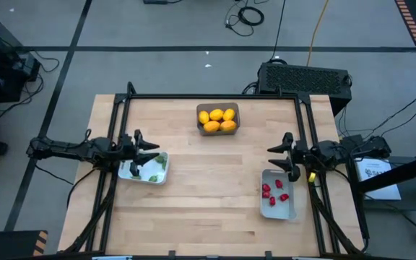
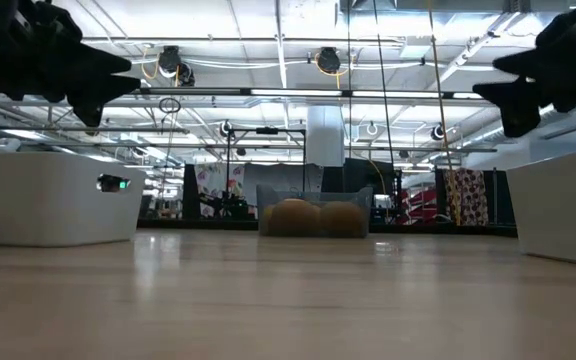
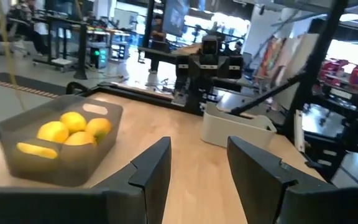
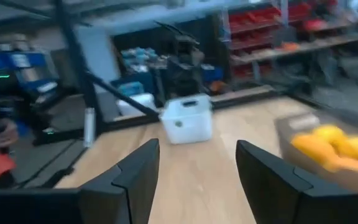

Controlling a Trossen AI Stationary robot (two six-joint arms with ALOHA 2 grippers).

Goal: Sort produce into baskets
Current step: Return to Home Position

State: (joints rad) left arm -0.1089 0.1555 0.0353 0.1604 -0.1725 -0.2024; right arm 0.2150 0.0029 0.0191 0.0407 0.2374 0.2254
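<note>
On wood table (image 1: 208, 180), round citrus (image 3: 73, 122) in translucent bin (image 3: 82, 157), left pincer (image 3: 198, 142), right pincer (image 4: 197, 143) spread.

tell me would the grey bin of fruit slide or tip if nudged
Likely slides: the grey bin sits low and wide on the smooth wooden table. Its translucent walls suggest light plastic, so the yellow fruits probably carry most weight. Being round, they may roll inside.

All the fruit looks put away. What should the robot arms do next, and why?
Probably the left gripper and right gripper should pull back to rest: both hang open and empty, and all the produce in view already sits in the baskets.
</note>
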